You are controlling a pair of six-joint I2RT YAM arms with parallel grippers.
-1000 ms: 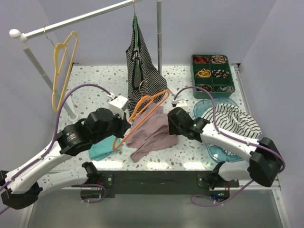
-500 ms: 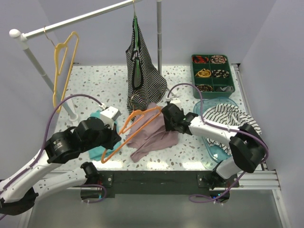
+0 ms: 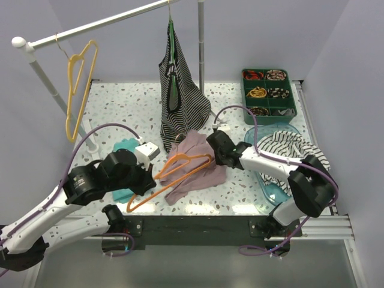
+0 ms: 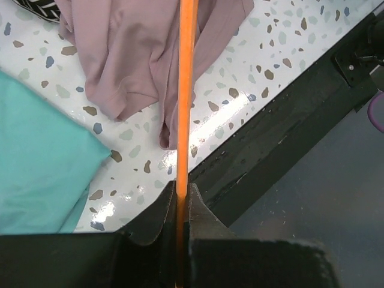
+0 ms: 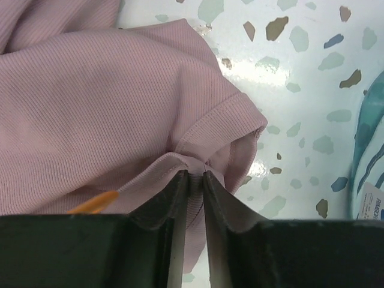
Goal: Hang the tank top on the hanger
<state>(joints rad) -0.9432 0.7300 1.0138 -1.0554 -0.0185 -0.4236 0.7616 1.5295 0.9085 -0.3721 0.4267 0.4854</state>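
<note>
The mauve-pink tank top (image 3: 195,165) lies bunched on the speckled table near the front middle. It also shows in the left wrist view (image 4: 138,54) and the right wrist view (image 5: 108,102). The orange hanger (image 3: 171,174) lies tilted over the top's left part. My left gripper (image 3: 150,178) is shut on the hanger's bar (image 4: 185,90) in the left wrist view, its jaws (image 4: 182,198) pinching it. My right gripper (image 3: 211,149) is closing on a hemmed edge of the tank top (image 5: 193,175). An orange hanger tip (image 5: 93,203) shows beside it.
A black-and-white striped top (image 3: 178,96) hangs on a green hanger from the rail. A yellow hanger (image 3: 78,84) hangs at left. Teal folded cloth (image 3: 127,171) lies under my left arm. A green compartment tray (image 3: 268,91) and a blue bowl with striped cloth (image 3: 288,153) stand right.
My left gripper swung the orange hanger down over the tank top. My right gripper moved down to the top's upper edge, closing on it.
</note>
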